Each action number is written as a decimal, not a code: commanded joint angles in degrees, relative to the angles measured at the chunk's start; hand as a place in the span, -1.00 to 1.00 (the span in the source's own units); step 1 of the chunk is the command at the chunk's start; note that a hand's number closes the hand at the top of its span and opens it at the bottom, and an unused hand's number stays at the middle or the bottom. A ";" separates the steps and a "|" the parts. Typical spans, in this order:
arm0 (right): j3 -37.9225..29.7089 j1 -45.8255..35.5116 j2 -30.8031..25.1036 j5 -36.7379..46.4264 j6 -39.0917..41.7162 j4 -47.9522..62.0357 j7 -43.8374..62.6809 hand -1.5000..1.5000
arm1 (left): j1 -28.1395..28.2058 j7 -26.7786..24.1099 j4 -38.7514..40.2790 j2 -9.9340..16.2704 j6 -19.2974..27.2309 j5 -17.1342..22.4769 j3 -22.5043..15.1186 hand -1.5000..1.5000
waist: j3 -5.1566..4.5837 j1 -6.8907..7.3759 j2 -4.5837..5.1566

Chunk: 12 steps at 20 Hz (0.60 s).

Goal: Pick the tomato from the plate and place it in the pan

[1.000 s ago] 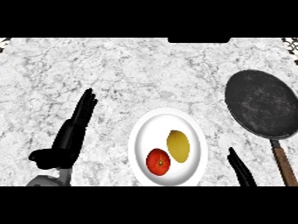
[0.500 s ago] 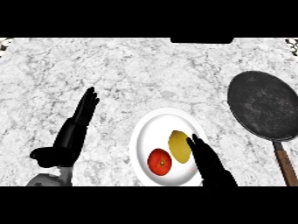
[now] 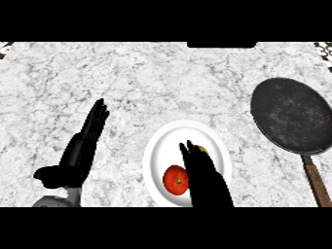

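Observation:
A red tomato [image 3: 175,179] lies on the lower left part of a white plate [image 3: 162,146] near the counter's front edge. My right hand [image 3: 206,179] reaches over the plate with its fingers straight, just right of the tomato and touching or nearly touching it. It covers most of a yellow fruit [image 3: 203,150], of which only a sliver shows. The dark round pan [image 3: 293,115] sits to the right, its brown handle [image 3: 317,185] pointing toward me. My left hand [image 3: 82,150] rests open at the left, fingers up.
The counter is white-grey marble. A dark slot [image 3: 221,44] sits at the back edge, and patterned tile shows at both upper corners.
My right hand has come in from the lower right and moved left over the plate, now covering the yellow fruit beside the tomato. The left hand has stayed still.

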 commanded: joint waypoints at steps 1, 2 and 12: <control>-0.55 -1.17 1.17 0.28 -0.89 3.68 0.62 -1.00 | 0.60 -0.23 0.97 -2.42 -0.24 -2.46 -0.20 0.00 | 0.02 -0.26 -0.04; 1.53 -0.16 1.18 0.49 -1.83 3.23 1.34 -1.00 | 1.37 0.12 -1.40 -1.72 -1.44 -1.80 0.99 0.00 | 0.03 -0.24 -0.06; -0.79 -4.19 1.20 -2.82 -8.52 8.94 -0.59 -1.00 | 2.35 -0.73 -0.94 -3.81 -3.39 -3.79 2.61 0.00 | 0.03 -0.18 -0.05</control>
